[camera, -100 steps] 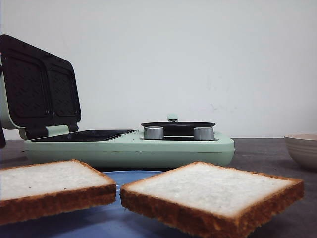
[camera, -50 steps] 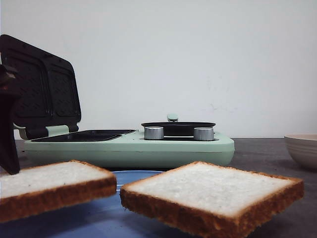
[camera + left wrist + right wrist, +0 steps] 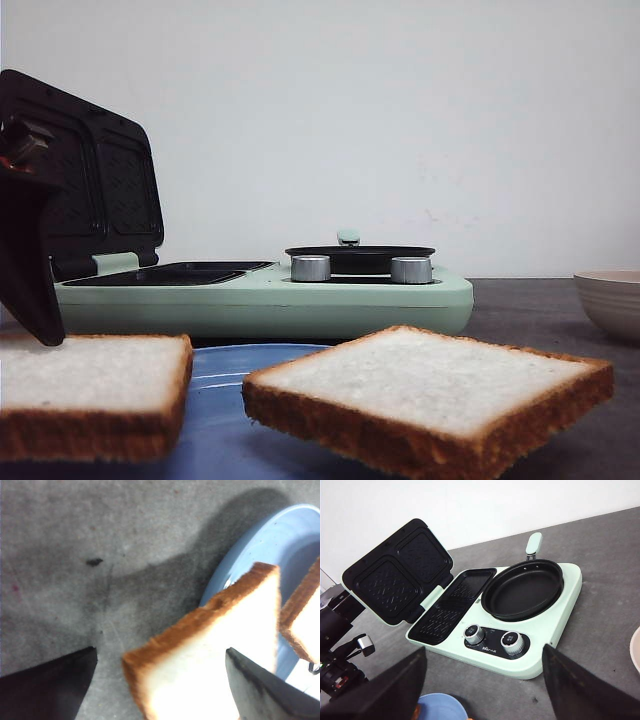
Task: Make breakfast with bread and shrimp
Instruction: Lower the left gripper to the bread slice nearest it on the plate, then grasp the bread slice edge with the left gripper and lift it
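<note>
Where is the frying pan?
In the front view the pan sits on the right half of the green cooker, behind its two silver knobs, beyond the bread.

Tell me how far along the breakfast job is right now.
Early. Already done: the sandwich maker's lid stands open, its grill plates bare. In hand: the left gripper is open around one bread slice at the blue plate; whether it is gripped yet is unclear. Left: both slices, including the second, aren't on the grill, the pan is empty, and no shrimp is visible.
</note>
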Tool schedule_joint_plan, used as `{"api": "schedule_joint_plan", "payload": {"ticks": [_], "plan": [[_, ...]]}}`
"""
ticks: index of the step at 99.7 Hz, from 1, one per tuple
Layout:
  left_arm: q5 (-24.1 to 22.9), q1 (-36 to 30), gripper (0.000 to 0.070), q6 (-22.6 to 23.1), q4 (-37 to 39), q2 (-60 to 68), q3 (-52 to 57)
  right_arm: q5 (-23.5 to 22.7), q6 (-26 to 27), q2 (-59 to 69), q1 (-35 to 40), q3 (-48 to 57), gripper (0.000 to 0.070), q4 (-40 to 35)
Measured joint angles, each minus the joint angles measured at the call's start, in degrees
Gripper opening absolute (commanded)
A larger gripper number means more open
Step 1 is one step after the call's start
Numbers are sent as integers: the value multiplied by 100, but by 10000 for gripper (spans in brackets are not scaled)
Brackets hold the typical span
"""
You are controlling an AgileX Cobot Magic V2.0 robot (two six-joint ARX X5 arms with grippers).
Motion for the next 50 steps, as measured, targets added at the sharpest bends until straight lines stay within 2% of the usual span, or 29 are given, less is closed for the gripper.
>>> {"api": "schedule_joint_plan", "payload": {"ticks": [4,17,24,29,36,50], "plan": [[0,0,445,0,7,0,0,0,0,0,0,0,454,-15],[9,0,226,4,7,0,0,0,-2,0,0,0,454,-33],[17,0,145,4,7,0,0,0,-2,0,0,0,454,-76],[24,4,112,4,2,0,7,0,-2,0,0,0,454,-105],[26,7,1,11,7,0,24,0,-2,0,0,0,454,-129],[42,7,0,17,15,-2,44,0,-4,0,0,0,454,-136]]}}
